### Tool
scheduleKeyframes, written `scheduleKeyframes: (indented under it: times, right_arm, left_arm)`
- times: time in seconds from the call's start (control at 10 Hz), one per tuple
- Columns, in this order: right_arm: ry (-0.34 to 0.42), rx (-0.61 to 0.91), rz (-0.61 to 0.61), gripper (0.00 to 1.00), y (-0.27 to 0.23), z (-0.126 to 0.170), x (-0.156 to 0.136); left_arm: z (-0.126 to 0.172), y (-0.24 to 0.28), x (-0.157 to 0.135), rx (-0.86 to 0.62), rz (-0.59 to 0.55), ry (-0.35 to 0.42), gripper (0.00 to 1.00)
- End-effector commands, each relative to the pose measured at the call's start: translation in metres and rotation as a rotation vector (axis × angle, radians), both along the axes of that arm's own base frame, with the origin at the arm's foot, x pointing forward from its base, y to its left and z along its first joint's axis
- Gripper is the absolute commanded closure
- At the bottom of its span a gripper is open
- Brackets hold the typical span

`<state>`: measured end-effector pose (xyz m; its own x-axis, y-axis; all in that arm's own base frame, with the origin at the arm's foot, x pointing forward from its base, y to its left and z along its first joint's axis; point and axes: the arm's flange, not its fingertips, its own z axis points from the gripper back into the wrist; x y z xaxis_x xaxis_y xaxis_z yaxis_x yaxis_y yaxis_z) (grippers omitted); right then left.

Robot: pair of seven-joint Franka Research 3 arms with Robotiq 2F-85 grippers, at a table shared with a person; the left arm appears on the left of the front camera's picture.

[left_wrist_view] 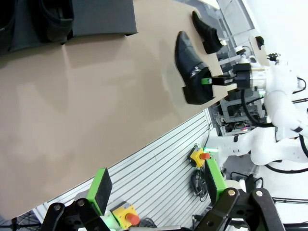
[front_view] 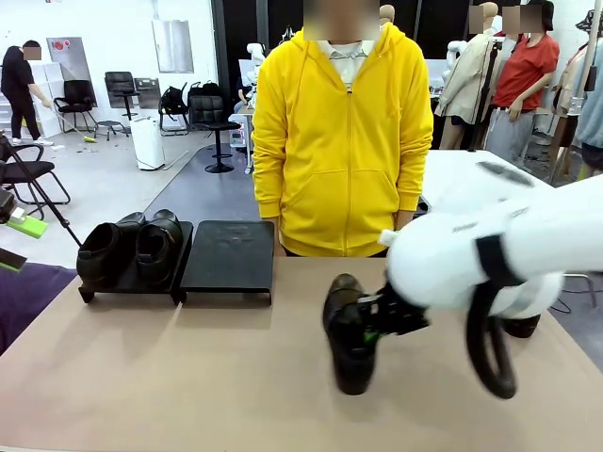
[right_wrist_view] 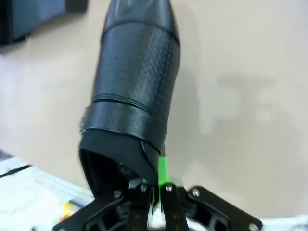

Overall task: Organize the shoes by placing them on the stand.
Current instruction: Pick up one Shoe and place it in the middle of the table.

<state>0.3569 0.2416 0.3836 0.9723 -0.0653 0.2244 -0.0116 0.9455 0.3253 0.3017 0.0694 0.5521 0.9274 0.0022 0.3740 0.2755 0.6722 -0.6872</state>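
Observation:
My right gripper (front_view: pixel 375 320) is shut on the heel-end rim of a black glossy shoe (front_view: pixel 347 331), which seems to hang just above the middle of the tan table. In the right wrist view its fingers (right_wrist_view: pixel 154 186) pinch the shoe's (right_wrist_view: pixel 134 86) opening edge. The left wrist view has the same gripper (left_wrist_view: pixel 211 80) and shoe (left_wrist_view: pixel 191 70) farther off. A second loose shoe (left_wrist_view: pixel 207 31) lies beyond, partly hidden behind my right arm (front_view: pixel 521 327). The black stand (front_view: pixel 229 254) sits at the back left, with two shoes (front_view: pixel 127 247) on its left panel. My left gripper (left_wrist_view: pixel 159 187) is open and holds nothing.
A person in a yellow hoodie (front_view: pixel 339 141) stands at the far edge behind the table's middle. My bulky white right arm (front_view: pixel 490 254) covers the table's right side. In the left wrist view, a slatted grey panel (left_wrist_view: pixel 159 163) runs below the table's near edge.

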Motion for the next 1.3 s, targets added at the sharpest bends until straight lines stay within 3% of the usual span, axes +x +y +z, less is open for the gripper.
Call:
scheduleKeyframes:
  times: [0.0, 0.2, 0.5, 0.6, 0.7, 0.8, 1.0, 1.2]
  right_arm:
    - [0.005, 0.005, -0.001, 1.00, 0.040, -0.023, 0.029]
    - [0.015, 0.016, -0.071, 1.00, 0.063, -0.044, 0.040]
    - [0.036, 0.033, -0.067, 1.00, 0.063, -0.052, 0.045]
    - [0.037, 0.040, -0.056, 0.93, 0.061, -0.052, 0.044]
    - [0.055, 0.042, -0.048, 0.55, 0.060, -0.052, 0.044]
    - [0.064, 0.039, -0.039, 0.00, 0.059, -0.052, 0.043]
    - [0.086, 0.051, -0.011, 0.00, 0.052, -0.044, 0.043]
    - [0.124, 0.107, 0.035, 0.00, 0.029, -0.016, 0.042]
  left_arm:
    - [0.000, 0.004, -0.002, 0.013, -0.016, -0.001, 0.00]
    - [0.000, 0.004, -0.002, 0.013, -0.016, -0.001, 0.00]
    - [0.000, 0.004, -0.002, 0.013, -0.016, -0.001, 0.00]
    - [0.000, 0.004, -0.002, 0.013, -0.016, -0.001, 0.00]
    - [0.000, 0.004, -0.002, 0.013, -0.016, -0.001, 0.00]
    - [0.000, 0.004, -0.002, 0.013, -0.016, -0.001, 0.00]
    - [0.000, 0.004, -0.002, 0.013, -0.016, -0.001, 0.00]
    - [0.000, 0.004, -0.002, 0.013, -0.016, -0.001, 0.00]
